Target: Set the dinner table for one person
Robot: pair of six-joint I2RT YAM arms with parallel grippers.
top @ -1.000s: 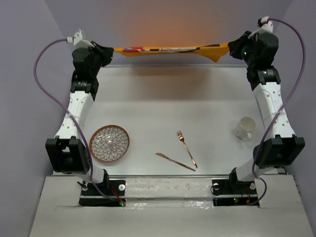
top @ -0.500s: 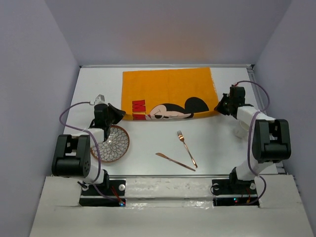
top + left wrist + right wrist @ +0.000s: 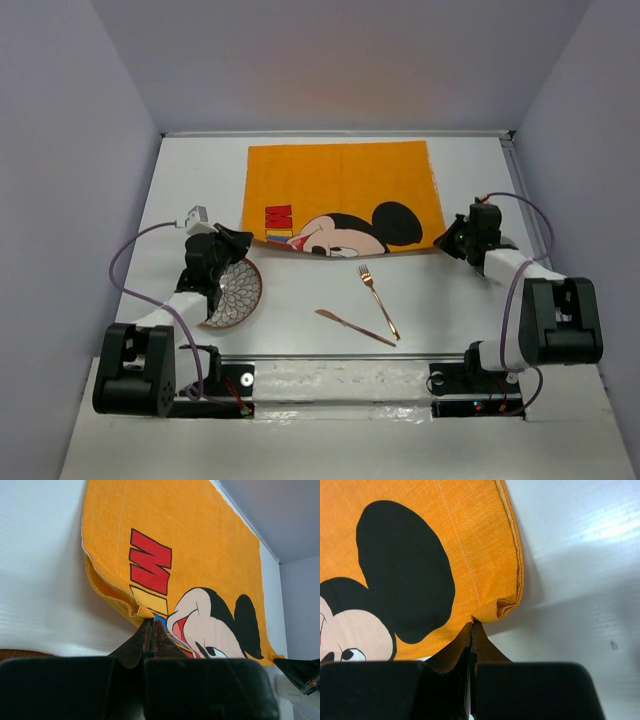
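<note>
The orange Mickey Mouse mat [image 3: 340,190] lies spread on the far half of the white dinner table [image 3: 300,280], with its near edge slightly lifted. My left gripper [image 3: 245,240] is shut on the mat's near left corner [image 3: 120,600], low over the table. My right gripper [image 3: 443,240] is shut on the near right corner [image 3: 507,605]. In the wrist views both pairs of jaws are closed, with folded cloth pinched at the tips of the left gripper [image 3: 151,622] and the right gripper [image 3: 472,625].
A patterned brown-rimmed plate [image 3: 235,295] sits at the near left, partly under my left arm. A copper fork [image 3: 378,300] and knife [image 3: 355,328] lie near the front middle. The white mug is hidden behind my right arm.
The mat was held stretched in the air at the back. Both arms have lowered it and drawn it toward the near side, and it now lies on the table with its near edge still slightly lifted.
</note>
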